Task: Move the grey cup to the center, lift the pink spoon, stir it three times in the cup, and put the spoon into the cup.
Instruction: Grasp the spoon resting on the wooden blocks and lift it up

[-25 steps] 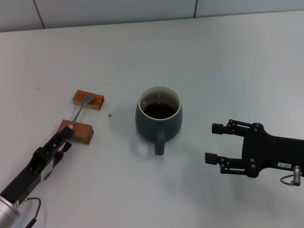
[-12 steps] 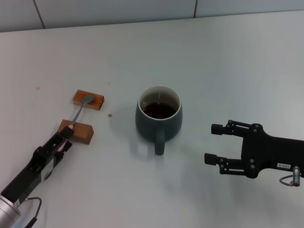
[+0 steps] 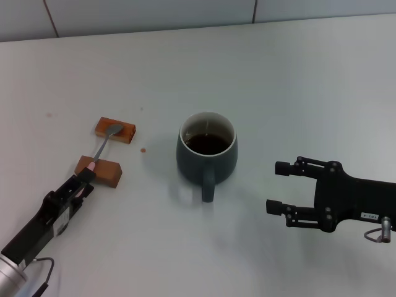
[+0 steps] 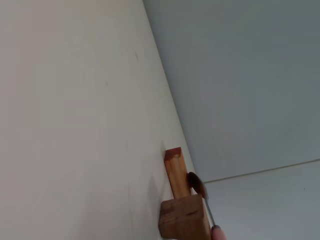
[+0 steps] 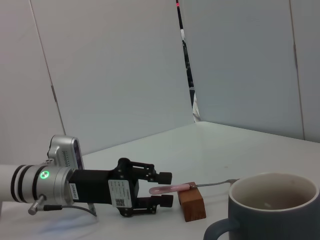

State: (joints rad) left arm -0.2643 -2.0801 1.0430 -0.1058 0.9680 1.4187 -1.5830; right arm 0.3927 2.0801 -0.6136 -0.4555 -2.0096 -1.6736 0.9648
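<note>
The left gripper, jaws spread, bracketed the pink spoon's handle end near the tabletop's left edge. The spoon bridged two wooden blocks, its long axis running from the gripper toward the far edge. The grey cup stood mid-table, handle toward the near edge. The right gripper waited open nearby.

Overhead head view, two low wrist views
</note>
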